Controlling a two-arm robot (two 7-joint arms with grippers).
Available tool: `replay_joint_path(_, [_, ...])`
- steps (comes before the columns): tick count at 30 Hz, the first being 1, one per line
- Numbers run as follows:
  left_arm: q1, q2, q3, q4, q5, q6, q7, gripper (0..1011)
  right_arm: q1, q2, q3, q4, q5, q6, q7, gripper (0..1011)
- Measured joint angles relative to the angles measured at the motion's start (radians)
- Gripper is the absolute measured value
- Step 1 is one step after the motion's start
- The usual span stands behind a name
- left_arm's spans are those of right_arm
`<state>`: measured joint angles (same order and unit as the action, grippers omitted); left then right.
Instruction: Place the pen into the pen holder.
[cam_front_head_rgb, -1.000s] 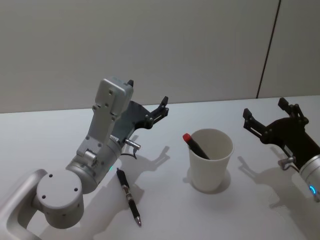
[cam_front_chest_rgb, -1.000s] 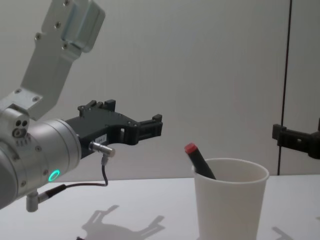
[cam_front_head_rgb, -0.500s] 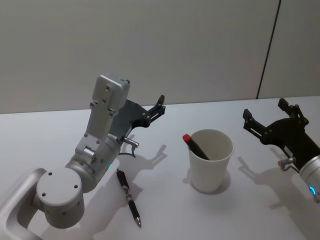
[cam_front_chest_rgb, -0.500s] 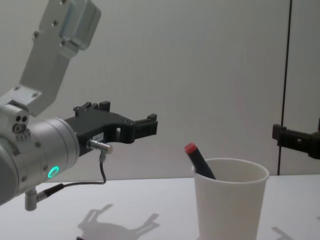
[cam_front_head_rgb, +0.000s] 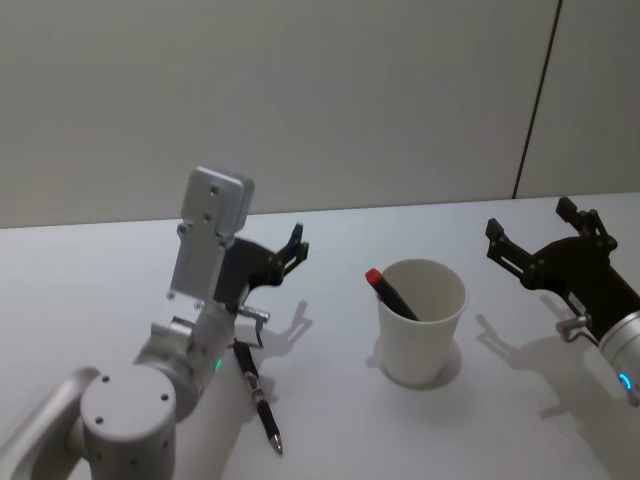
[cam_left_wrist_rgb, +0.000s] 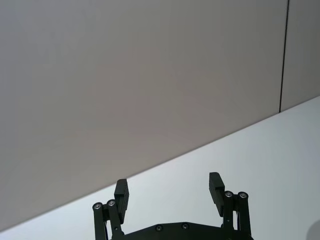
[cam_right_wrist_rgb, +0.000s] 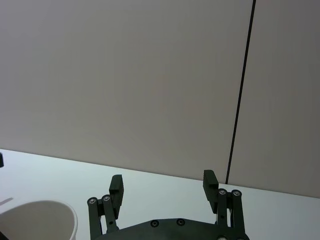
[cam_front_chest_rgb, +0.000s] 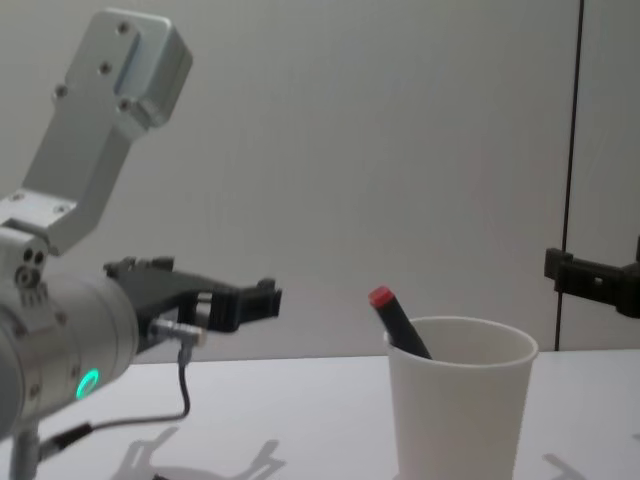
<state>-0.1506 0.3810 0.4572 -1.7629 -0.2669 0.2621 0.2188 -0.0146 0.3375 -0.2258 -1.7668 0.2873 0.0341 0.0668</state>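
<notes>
Head view: a black pen lies flat on the tabletop at lower centre-left, well apart from the pen holder at centre-right, where a red-capped pen already leans. The left claw hangs just above the lying pen in the frame, and the right claw is at the right edge.

Left wrist view: the left claw is spread and empty.

Right wrist view: the right claw is spread too.

Chest view: the cup looks light and easy to tip. The pen is probably stiff, slim and slick, so pinch it at mid-barrel.
</notes>
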Motion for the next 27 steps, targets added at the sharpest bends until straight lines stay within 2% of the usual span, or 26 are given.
replay_joint_path(5, [0.042, -0.003, 0.013, -0.048, -0.009, 0.061, 0.09, 1001, 0.0, 0.0, 0.0, 0.0, 0.0, 0.0, 0.0, 1001])
replay_joint_path(10, [0.072, -0.004, 0.022, -0.081, -0.015, 0.104, 0.154, 1001, 0.0, 0.0, 0.0, 0.0, 0.0, 0.0, 0.0, 1001])
replay_joint_path(18, [0.098, -0.006, 0.03, -0.111, -0.02, 0.139, 0.207, 1001, 0.0, 0.0, 0.0, 0.0, 0.0, 0.0, 0.0, 1001])
replay_joint_path(27, [0.112, -0.007, 0.034, -0.128, -0.023, 0.16, 0.237, 1001, 0.0, 0.0, 0.0, 0.0, 0.0, 0.0, 0.0, 1001])
